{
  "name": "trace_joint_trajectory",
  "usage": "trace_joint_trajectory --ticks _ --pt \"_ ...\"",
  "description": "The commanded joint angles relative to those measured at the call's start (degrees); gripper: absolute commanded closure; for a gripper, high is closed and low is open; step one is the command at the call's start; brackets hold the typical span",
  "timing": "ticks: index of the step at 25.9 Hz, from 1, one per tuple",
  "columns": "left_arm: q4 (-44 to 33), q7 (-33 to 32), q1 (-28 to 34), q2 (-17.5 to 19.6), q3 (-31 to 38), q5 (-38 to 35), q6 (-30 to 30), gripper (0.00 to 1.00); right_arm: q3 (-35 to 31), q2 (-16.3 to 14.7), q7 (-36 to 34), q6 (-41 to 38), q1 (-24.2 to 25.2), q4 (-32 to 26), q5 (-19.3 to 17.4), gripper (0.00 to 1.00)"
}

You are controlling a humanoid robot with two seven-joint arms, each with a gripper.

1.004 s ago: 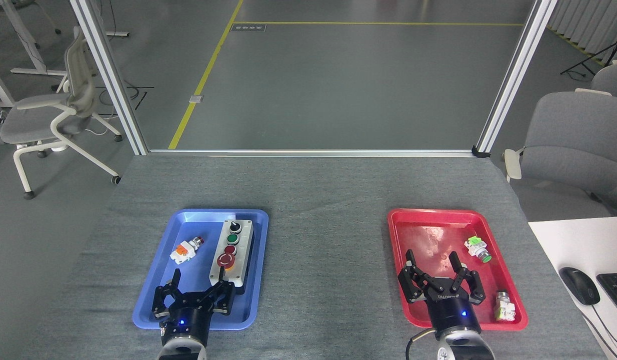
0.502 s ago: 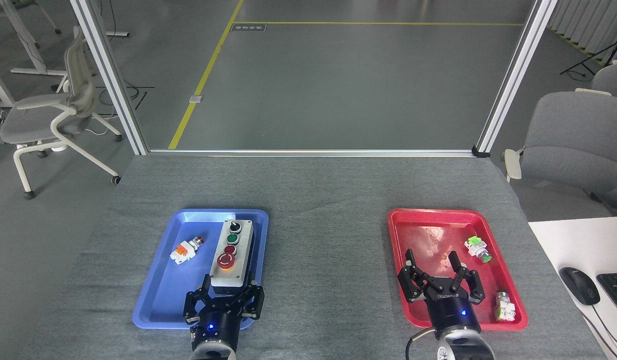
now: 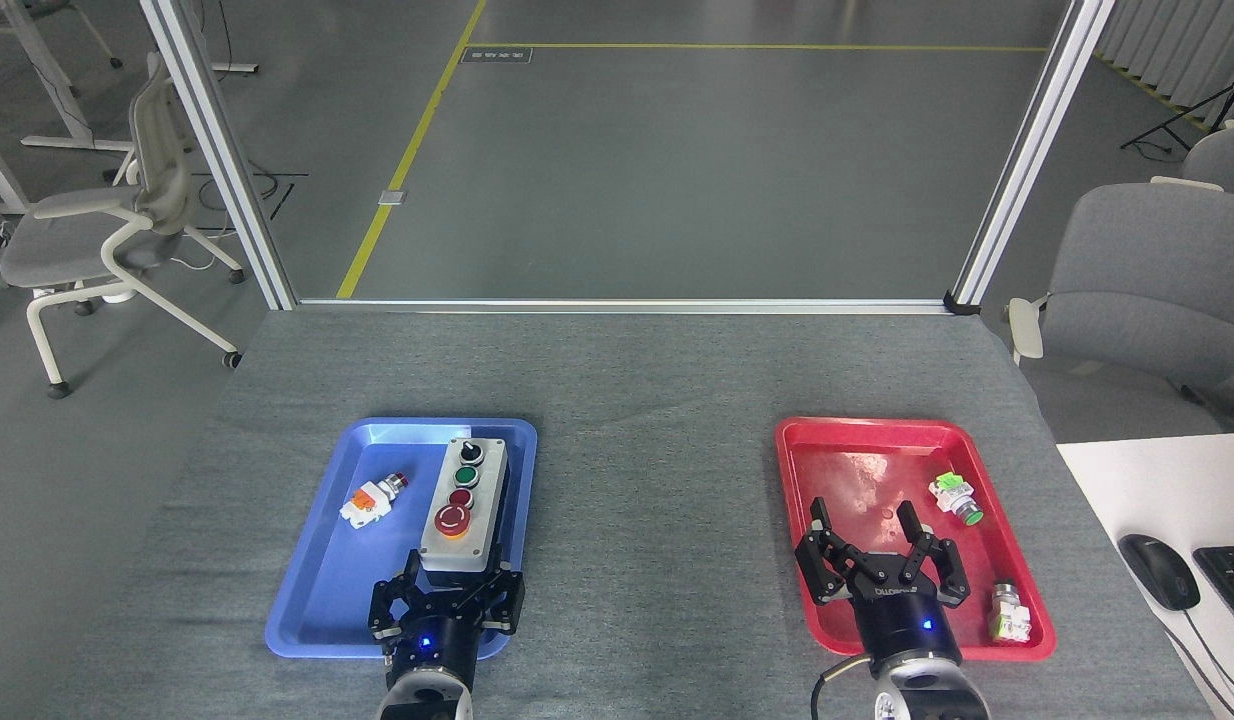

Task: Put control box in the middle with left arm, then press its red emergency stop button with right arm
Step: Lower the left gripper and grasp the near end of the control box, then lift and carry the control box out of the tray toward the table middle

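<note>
**Left gripper at near end of control box**

Control box [image 3: 463,508] lies lengthwise in blue tray [image 3: 317,590], lower left of frame, red emergency stop button [image 3: 452,520] toward the bottom. Left gripper [image 3: 447,592] spread, fingers flanking box's near end (contact unclear). Loose push-button part [image 3: 373,499] beside box. Right gripper [image 3: 883,550] spread above red tray [image 3: 807,600], lower right, w/ two small parts.

Grey felt-covered desk [image 3: 637,400] has two shallow plastic trays sitting flat on it: a blue tray [image 3: 312,600] on the left, a red tray [image 3: 857,450] on the right, well apart.
</note>
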Motion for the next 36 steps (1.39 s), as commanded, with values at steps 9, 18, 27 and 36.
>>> trace_joint_trajectory --ticks 9,18,27,36 --pt "7.2 0.1 -4.7 -0.6 0.0 0.3 0.1 0.01 0.0 -0.1 -0.2 -0.5 0.0 0.0 0.0 0.02" --pt "15.2 0.1 -10.3 -0.8 0.0 1.0 0.6 0.02 0.0 -0.1 -0.2 -0.6 -0.1 0.0 -0.1 0.01" --pt "17.0 -1.1 -11.6 0.2 0.0 1.2 -2.7 1.0 0.0 0.0 -0.2 -0.6 -0.1 0.1 -0.1 0.01" --pt "0.7 -0.7 -7.1 3.0 0.7 6.5 -7.2 1.0 0.0 -0.1 -0.2 -0.6 -0.1 0.1 -0.2 0.01"
